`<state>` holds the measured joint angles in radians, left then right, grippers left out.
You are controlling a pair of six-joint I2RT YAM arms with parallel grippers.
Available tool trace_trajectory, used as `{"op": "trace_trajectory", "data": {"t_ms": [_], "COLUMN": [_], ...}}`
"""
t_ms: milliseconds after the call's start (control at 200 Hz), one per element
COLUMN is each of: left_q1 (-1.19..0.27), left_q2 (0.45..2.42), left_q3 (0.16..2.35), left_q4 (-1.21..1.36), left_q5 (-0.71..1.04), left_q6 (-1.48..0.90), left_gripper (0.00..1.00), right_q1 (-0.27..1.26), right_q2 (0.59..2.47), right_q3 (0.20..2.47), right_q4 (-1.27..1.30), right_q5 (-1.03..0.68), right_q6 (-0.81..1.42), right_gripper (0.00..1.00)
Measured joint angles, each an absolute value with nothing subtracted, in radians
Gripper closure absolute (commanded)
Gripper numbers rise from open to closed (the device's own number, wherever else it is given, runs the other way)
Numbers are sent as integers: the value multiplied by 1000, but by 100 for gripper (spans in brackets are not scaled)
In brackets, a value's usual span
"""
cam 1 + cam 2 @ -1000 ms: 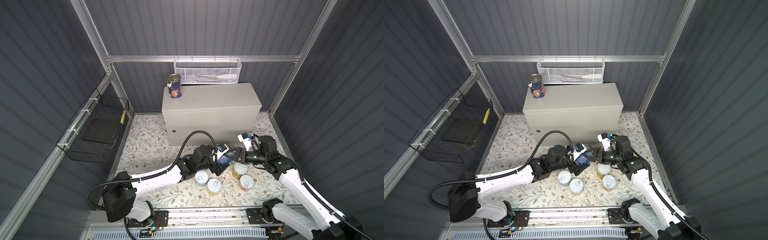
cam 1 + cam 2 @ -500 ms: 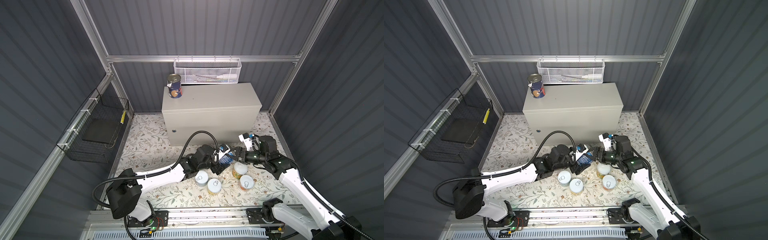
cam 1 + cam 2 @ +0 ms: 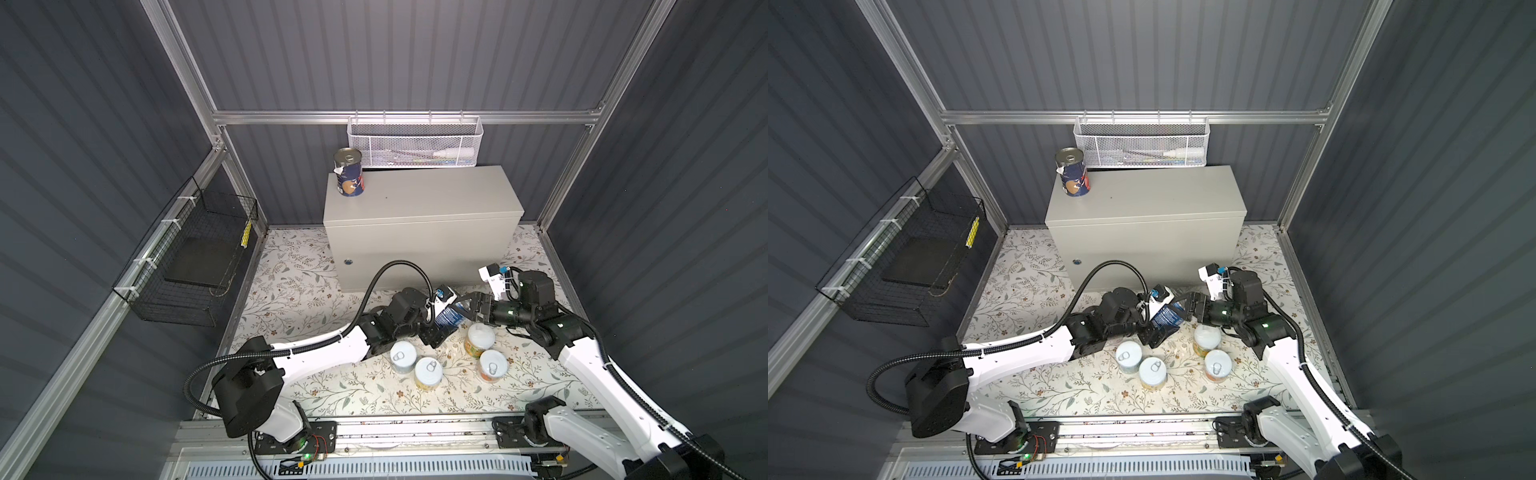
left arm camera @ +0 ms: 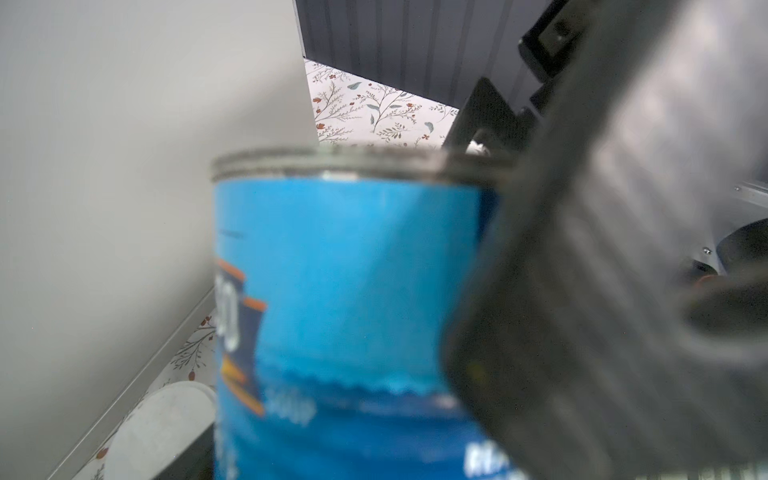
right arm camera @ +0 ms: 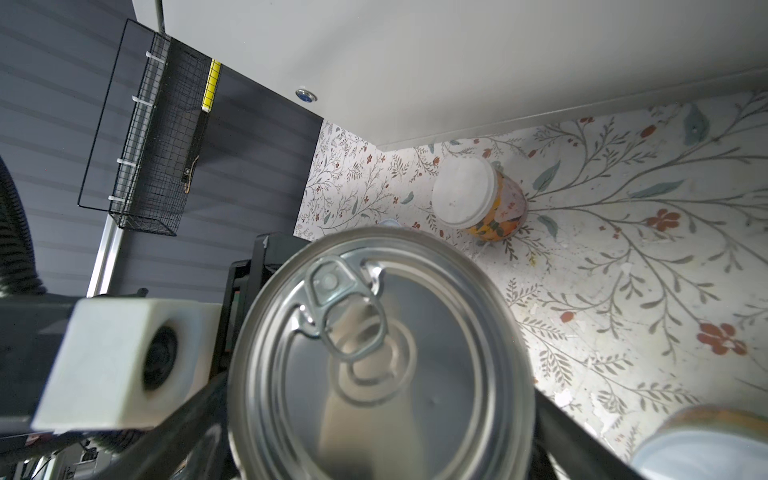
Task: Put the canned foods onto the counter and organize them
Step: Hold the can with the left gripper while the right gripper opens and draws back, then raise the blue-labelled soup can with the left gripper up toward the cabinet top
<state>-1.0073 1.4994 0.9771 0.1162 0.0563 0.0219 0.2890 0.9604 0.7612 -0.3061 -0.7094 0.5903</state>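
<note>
Left pincer now clamped on blue can, right pincer spread open

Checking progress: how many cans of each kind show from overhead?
Large blue-label cans: 2, one on the counter, one in the left hand
Small white-lidded cans: 4
Total: 6

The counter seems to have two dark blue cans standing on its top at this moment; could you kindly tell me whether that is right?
Not quite: only one dark blue can stands on the counter, at its back left corner, as both top views show. The second blue can is lower down, in front of the counter.
</note>
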Motion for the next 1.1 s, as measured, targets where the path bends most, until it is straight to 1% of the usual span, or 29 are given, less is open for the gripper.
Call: {"op": "trace_trajectory", "data": {"t_ms": [270, 415, 615, 785, 951, 1101], "left_q1": [-1006, -1006, -1006, -1006, -1006, -1006], "left_q2": [1474, 1438, 1365, 1308, 1263, 1232], "left_q3": [973, 948, 879, 871, 871, 871], "left_q4": [72, 59, 60, 44, 28, 14], "left_q5": [38, -5, -108, -202, -283, -323], "left_q6": [6, -23, -86, -121, -125, -126], "left_gripper": [39, 39, 39, 40, 42, 41], "right_q1": [280, 274, 258, 258, 258, 258], "right_q2": [970, 1003, 994, 955, 937, 937], "right_q3": [768, 826, 837, 830, 804, 775], "right_q4": [-319, -352, -401, -431, -418, -389], "right_q5": [-665, -648, -471, -335, -284, -270], "right_q6": [547, 488, 447, 428, 409, 407], "right_gripper": [1, 1, 1, 1, 1, 1]}}
